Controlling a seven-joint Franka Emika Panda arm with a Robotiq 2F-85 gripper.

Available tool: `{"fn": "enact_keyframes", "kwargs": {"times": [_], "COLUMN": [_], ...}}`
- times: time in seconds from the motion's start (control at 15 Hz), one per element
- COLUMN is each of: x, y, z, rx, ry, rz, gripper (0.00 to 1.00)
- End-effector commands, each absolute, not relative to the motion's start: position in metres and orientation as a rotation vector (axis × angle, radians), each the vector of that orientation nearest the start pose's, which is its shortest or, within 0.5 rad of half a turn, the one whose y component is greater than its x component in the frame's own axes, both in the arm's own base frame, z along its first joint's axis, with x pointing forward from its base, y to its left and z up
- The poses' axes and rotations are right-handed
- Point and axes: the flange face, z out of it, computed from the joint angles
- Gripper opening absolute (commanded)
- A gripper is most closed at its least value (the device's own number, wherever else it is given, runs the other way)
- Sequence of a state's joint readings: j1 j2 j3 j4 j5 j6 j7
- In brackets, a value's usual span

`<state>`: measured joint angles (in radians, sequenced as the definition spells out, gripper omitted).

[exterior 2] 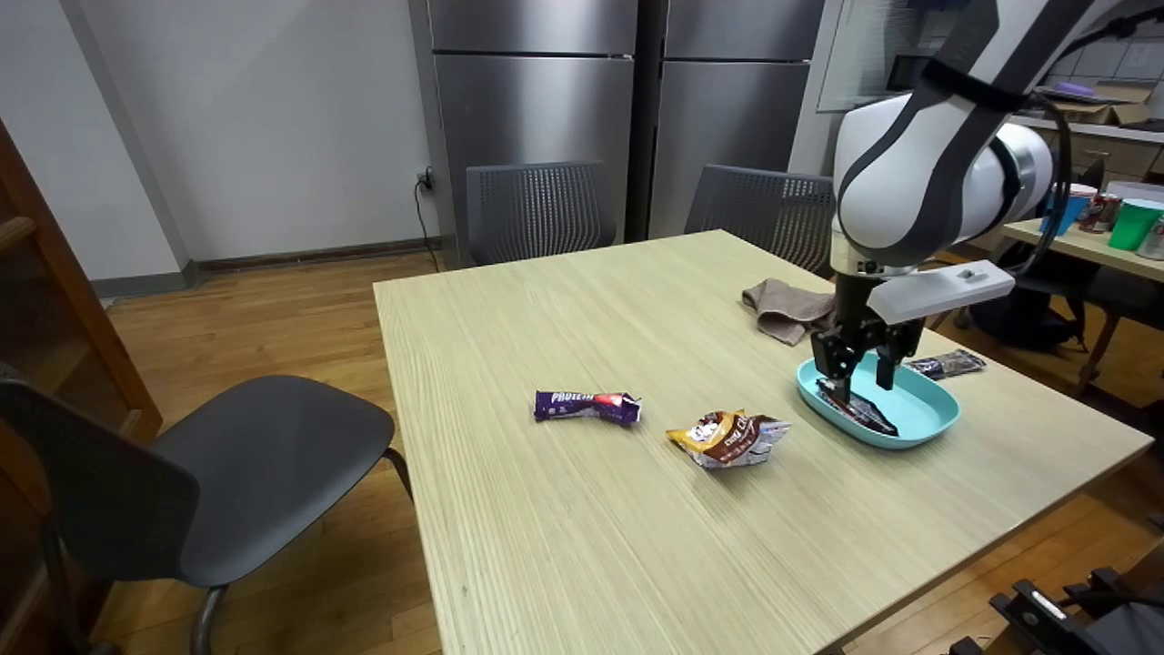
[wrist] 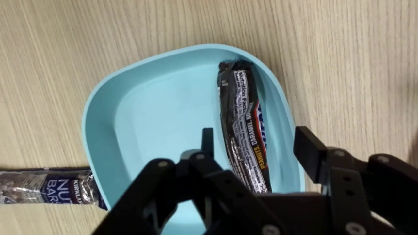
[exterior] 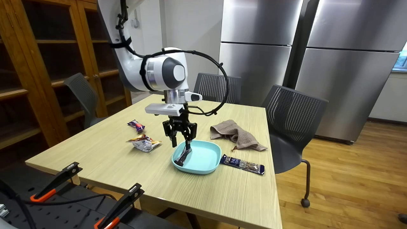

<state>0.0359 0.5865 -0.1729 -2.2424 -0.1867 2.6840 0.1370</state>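
Observation:
My gripper (wrist: 256, 143) stands open, its fingers wide apart over the light blue dish (wrist: 163, 107). Between the fingers, without either pad visibly touching it, lies a dark-wrapped candy bar (wrist: 241, 120) printed "peanuts, caramel". The bar rests inside the dish along one side wall; in the wrist view its lower end is hidden behind the gripper. In both exterior views the gripper (exterior: 181, 143) points down low over the dish (exterior: 205, 156), right by the candy bar (exterior 2: 859, 409). A nut bar (wrist: 49, 187) in a dark blue and clear wrapper lies just outside the dish.
A brown cloth (exterior: 235, 133) lies behind the dish. A crumpled gold and silver snack bag (exterior 2: 730, 438) and a purple protein bar wrapper (exterior 2: 587, 407) lie elsewhere on the table. Grey chairs (exterior: 294, 127) stand around it, and black-orange clamps (exterior: 119, 206) sit near its front edge.

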Motion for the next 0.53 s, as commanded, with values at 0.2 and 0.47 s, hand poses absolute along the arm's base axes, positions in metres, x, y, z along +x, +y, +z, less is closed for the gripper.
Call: {"fn": "enact_keyframes", "kwargs": {"times": [0.2,0.47], "x": [0.501,0.521], "y": [-0.022,0.031], "z": [0.151,0.188], "rx": [-3.352,-3.393], "ry": [-0.081,-0.331], "rz": [0.13,0.028], "gripper": [1.0,1.0]}}
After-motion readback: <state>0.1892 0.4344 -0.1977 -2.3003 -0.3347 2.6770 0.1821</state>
